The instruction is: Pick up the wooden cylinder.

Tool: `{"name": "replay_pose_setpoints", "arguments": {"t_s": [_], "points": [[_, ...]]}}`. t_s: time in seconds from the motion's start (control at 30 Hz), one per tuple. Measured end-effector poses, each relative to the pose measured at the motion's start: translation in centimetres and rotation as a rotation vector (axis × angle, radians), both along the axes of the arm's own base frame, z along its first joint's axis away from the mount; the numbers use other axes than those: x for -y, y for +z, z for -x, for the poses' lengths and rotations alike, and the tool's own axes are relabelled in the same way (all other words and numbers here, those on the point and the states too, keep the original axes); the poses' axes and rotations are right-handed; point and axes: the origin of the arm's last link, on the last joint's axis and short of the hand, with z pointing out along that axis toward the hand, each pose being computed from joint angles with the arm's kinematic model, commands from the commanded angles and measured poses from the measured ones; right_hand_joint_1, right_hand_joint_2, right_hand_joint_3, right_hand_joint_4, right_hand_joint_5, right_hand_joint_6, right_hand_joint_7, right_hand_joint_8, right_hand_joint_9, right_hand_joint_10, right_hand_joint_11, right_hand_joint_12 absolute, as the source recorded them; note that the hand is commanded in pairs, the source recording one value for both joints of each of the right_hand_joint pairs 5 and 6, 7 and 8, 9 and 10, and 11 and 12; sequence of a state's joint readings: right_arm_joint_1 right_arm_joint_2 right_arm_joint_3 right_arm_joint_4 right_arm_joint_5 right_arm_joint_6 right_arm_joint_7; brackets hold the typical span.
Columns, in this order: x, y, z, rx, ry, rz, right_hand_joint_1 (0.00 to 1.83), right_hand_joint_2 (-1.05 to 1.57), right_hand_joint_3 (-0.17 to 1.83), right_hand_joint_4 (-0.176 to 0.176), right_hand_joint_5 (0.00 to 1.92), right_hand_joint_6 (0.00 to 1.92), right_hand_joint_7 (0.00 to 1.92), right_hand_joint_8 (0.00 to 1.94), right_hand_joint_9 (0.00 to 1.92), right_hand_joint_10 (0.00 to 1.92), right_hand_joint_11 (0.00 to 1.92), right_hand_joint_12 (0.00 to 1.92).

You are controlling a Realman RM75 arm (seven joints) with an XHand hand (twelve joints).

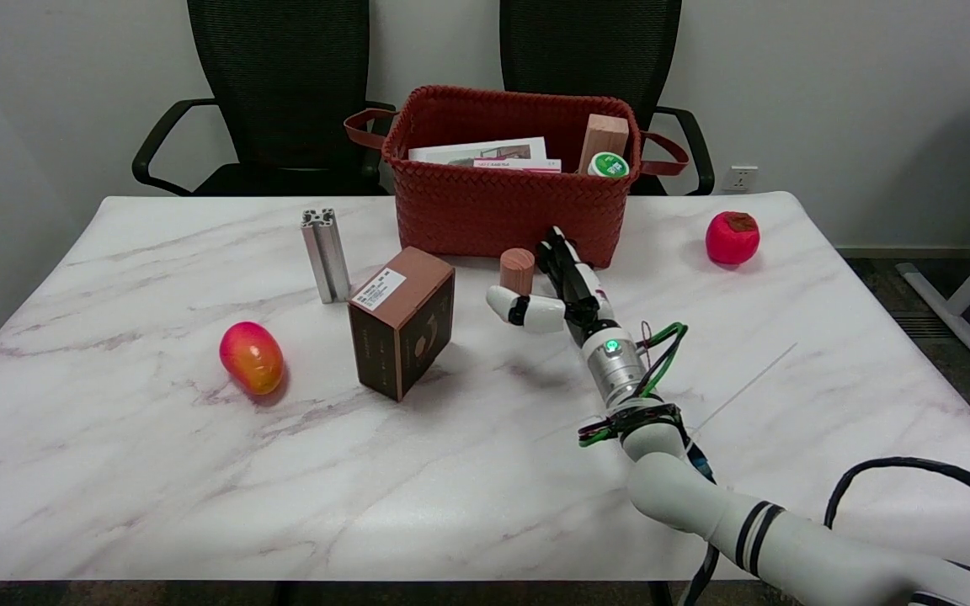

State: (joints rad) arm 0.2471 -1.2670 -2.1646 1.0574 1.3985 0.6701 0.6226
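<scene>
Reaching stage, judged: right hand spread open around the upright wooden cylinder on the tabletop just before the red basket, fingers wide, nothing held; next, closing snugly, then lifting straight

Wooden cylinder stands upright just before the basket

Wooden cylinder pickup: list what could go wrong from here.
1. The short wooden cylinder stands upright with the right hand open around it; an uneven close might tip it.
2. The woven red basket sits right behind, so the fingers could catch its wall.
3. The brown cardboard box stands close on the thumb's side; a wide sweep might nudge it.
</scene>
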Motion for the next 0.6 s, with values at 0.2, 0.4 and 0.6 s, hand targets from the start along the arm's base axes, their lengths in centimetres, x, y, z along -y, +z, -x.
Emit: {"name": "replay_pose_setpoints", "arguments": {"t_s": [0.2,0.4,0.6], "points": [[0.27,-0.12,0.04,0.005,0.0,-0.001,1.14,0.19,0.98,0.0,0.0,0.0,0.16,0.16,0.15,0.15,0.0,0.0],[0.49,-0.39,0.22,0.015,-0.004,-0.001,1.14,0.17,0.98,0.0,0.0,0.0,0.17,0.17,0.15,0.15,0.0,0.0],[0.75,-0.71,0.42,0.029,-0.005,-0.006,1.14,0.17,0.96,0.0,0.0,0.0,0.17,0.17,0.16,0.16,0.0,0.0]]}}
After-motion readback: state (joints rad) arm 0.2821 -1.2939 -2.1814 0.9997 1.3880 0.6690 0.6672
